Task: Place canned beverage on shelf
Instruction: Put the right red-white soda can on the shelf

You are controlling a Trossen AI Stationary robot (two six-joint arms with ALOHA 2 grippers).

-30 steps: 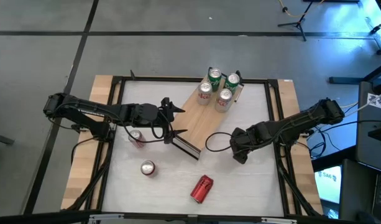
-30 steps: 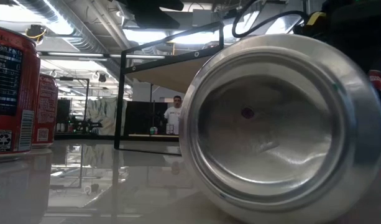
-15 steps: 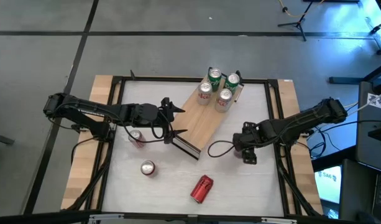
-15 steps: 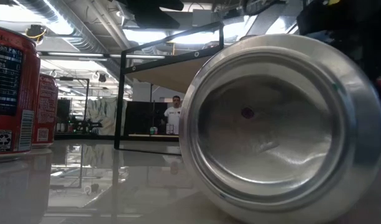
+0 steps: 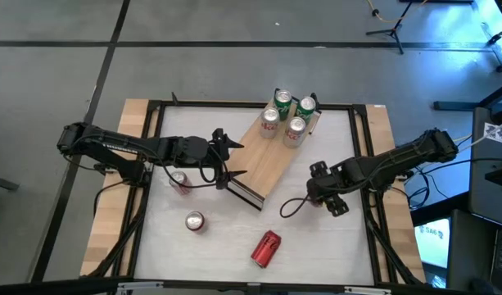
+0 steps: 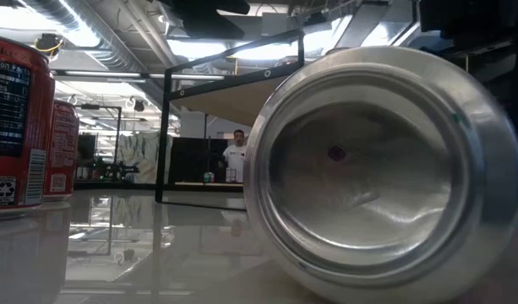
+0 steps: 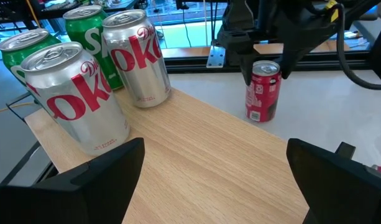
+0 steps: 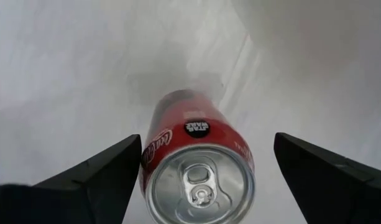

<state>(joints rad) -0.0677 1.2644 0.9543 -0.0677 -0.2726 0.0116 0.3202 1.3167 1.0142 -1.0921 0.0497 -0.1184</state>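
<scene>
Canned beverage, an upright red can (image 8: 198,168), stands on the white table (image 5: 316,238) right of the shelf (image 5: 267,160), directly under the right gripper (image 8: 199,180); fingers (image 8: 97,180) spread wide on both sides of the can w/o touching it, so open, nothing held. In the left wrist view the same red can (image 7: 263,90) shows under the right arm's dark gripper, on the table just off the shelf's edge. Left gripper (image 5: 231,160) also open, empty, fingers (image 7: 100,174) wide apart over the near end of the light-wood board (image 7: 202,162), pointing across it. At the board's far end stand four cans: two silver w/ red lettering (image 7: 69,96), (image 7: 135,56) and two green (image 7: 87,28), (image 7: 25,50) behind them. Elsewhere on the table: an upright red can (image 5: 178,179) under the left arm, another upright can (image 5: 194,221) nearer the front, and a red can lying on its side (image 5: 265,249) at front centre, its silver base (image 6: 377,169) filling the low view. Person (image 6: 237,156) visible far back in the room.
</scene>
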